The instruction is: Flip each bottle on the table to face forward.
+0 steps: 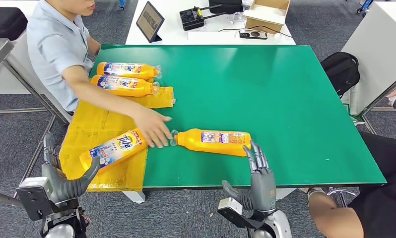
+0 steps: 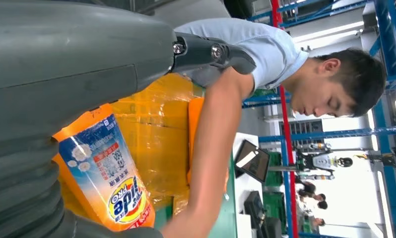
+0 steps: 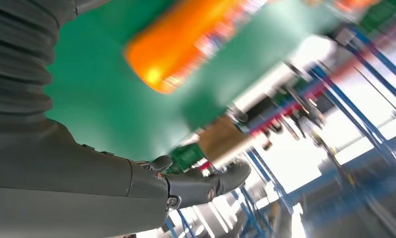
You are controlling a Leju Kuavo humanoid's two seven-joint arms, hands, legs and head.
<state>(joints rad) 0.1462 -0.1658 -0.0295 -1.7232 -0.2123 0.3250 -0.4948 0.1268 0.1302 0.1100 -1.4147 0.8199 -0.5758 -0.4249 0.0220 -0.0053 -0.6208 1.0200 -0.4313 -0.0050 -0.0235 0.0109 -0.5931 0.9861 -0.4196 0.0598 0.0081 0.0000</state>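
Several orange bottles lie on the green table [image 1: 285,89]. One orange bottle [image 1: 213,140] lies on the green near the front edge, its cap pointing left. My right hand [image 1: 259,171] stands just right of its base, fingers spread and upright, holding nothing; the same bottle [image 3: 186,44] appears blurred in the right wrist view. A Tide-labelled bottle [image 1: 114,148] [image 2: 109,183] lies on the yellow sheet at front left. My left hand [image 1: 62,181] hangs open higher than the table top beside it. Two more bottles [image 1: 126,70] [image 1: 124,85] lie at the back left.
A person in a light blue shirt [image 1: 57,44] leans in from the left, their hand [image 1: 154,130] resting by the cap of the front bottle. Yellow plastic sheet [image 1: 94,124] covers the table's left side. A white desk with a tablet [image 1: 150,21] and a box stands behind.
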